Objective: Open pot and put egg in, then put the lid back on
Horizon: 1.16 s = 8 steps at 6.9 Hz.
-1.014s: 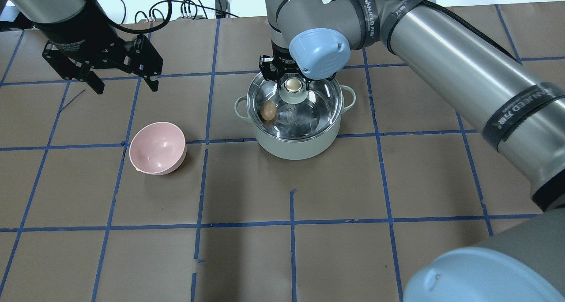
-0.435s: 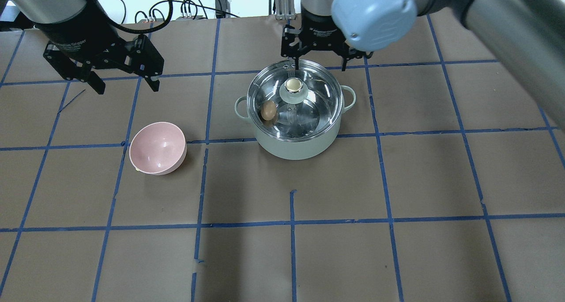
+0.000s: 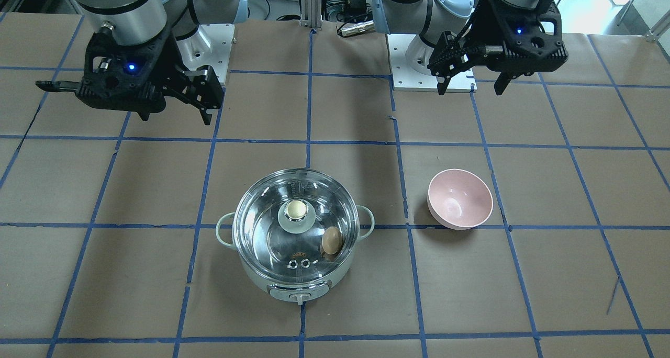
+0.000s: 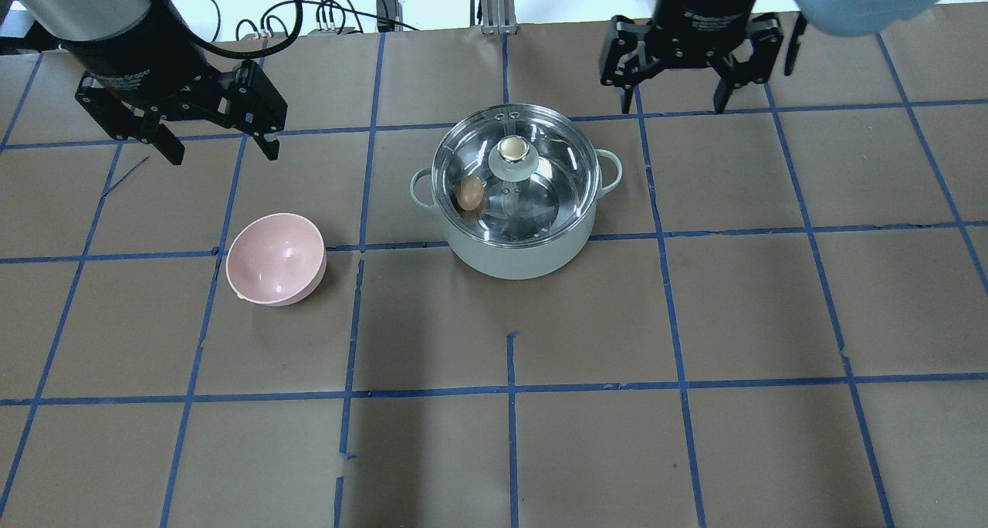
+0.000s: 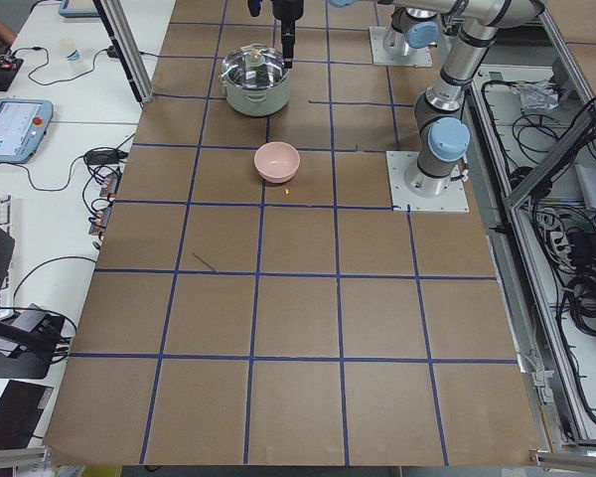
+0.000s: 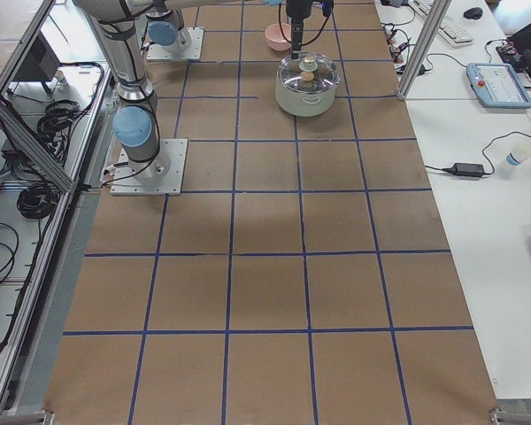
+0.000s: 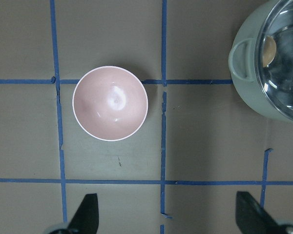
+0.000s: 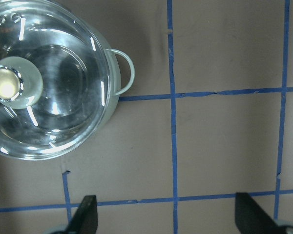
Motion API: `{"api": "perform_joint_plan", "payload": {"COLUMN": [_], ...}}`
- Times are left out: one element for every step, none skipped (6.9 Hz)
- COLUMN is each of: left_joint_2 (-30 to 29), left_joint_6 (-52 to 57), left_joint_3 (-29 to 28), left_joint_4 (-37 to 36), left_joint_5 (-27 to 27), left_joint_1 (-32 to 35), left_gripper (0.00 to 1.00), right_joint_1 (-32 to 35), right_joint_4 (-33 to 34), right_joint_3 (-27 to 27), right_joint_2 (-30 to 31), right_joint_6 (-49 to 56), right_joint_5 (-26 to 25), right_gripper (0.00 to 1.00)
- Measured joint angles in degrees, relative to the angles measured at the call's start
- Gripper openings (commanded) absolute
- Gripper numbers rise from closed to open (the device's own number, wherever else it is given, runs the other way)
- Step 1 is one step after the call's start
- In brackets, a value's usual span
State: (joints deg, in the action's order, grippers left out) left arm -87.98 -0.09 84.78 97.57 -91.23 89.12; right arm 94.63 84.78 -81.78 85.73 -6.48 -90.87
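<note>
The clear glass lid point(image 4: 552, 154), metal-rimmed with a cream knob, sits on the mint-green, steel-lined pot point(image 4: 525, 259). The tan oval egg point(image 4: 469, 194) lies inside, against its left wall. The left gripper point(image 4: 223, 156) and right gripper point(image 4: 673, 105) hang raised, jaws spread and empty, well apart from the pot. A smooth pink bowl point(image 4: 275, 259) stands to the left. Lettering on the wrists is too small to read.

- The lid point(image 4: 557, 164) sat on the pot point(image 4: 525, 259), which stood on the table point(image 4: 695, 451), with the egg point(image 4: 468, 194) inside, toward my left.
- The bowl point(image 4: 275, 259) stood well apart on the pot's left, slightly nearer me.
- My left gripper point(image 4: 221, 154) hung just short of the bowl; my right gripper point(image 4: 673, 100) hung short of the pot, to its right.
</note>
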Motion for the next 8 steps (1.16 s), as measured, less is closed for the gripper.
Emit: {"api": "perform_joint_plan", "payload": {"left_joint_2": [0.1, 0.2, 0.2, 0.4, 0.5, 0.5, 0.5, 0.5], "left_joint_6": [0.0, 0.0, 0.0, 0.0, 0.0, 0.1, 0.1, 0.0], "left_joint_3": [0.0, 0.0, 0.0, 0.1, 0.2, 0.2, 0.3, 0.3], "left_joint_4": [0.0, 0.1, 0.1, 0.1, 0.1, 0.1, 0.1, 0.1], "left_joint_5": [0.0, 0.0, 0.0, -0.1, -0.3, -0.4, -0.3, -0.3], "left_joint_1": [0.0, 0.0, 0.0, 0.0, 0.0, 0.0, 0.0, 0.0], "left_gripper": [1.0, 1.0, 1.0, 1.0, 1.0, 1.0, 1.0, 1.0], "right_joint_1": [-1.1, -1.4, -1.5, -1.6, -1.8, -1.9, -1.9, -1.9], "right_joint_4": [1.6, 3.3, 4.0, 4.1, 4.2, 4.2, 4.3, 4.3], "right_joint_3": [-2.7, -3.5, -3.0, -2.4, -2.0, -1.8, -1.8, -1.8], "right_joint_2": [2.3, 3.2, 3.5, 3.6, 3.6, 3.6, 3.7, 3.6], "right_joint_6": [1.8, 2.2, 2.2, 2.3, 2.2, 1.9, 1.8, 1.7], "right_joint_5": [0.2, 0.4, 0.5, 0.5, 0.5, 0.7, 1.1, 1.5], "right_gripper": [1.0, 1.0, 1.0, 1.0, 1.0, 1.0, 1.0, 1.0]}}
